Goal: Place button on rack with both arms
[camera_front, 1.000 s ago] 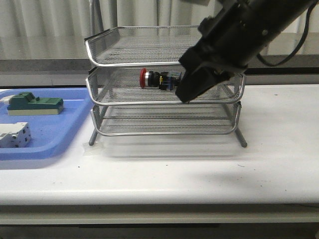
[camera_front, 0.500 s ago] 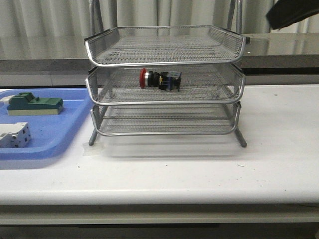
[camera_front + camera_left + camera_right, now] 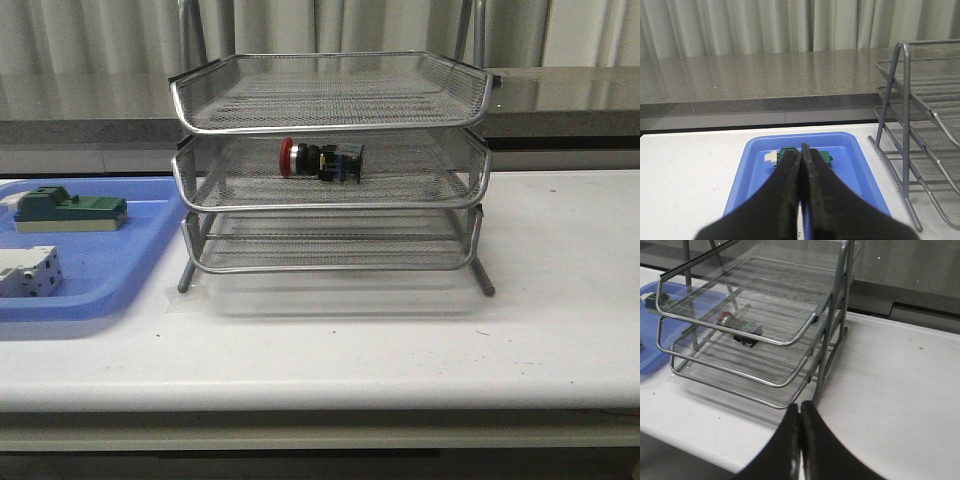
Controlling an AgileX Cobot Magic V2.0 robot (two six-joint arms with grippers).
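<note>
Gone from your front view: the right arm that hung over the rack a second ago. Button: on its side, middle tier, free. Left hand, right hand: pinched together, empty, withdrawn. Placement looks complete; nothing evidently left.

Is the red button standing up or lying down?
Lying down. The button rests sideways on the rack's middle shelf, red head pointing left.

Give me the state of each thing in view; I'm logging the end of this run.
button: lying on its side in the rack's middle tier, untouched
rack: upright, top and bottom tiers empty
left tool: shut, empty, above the blue tray
right tool: shut, empty, clear of the rack
</note>
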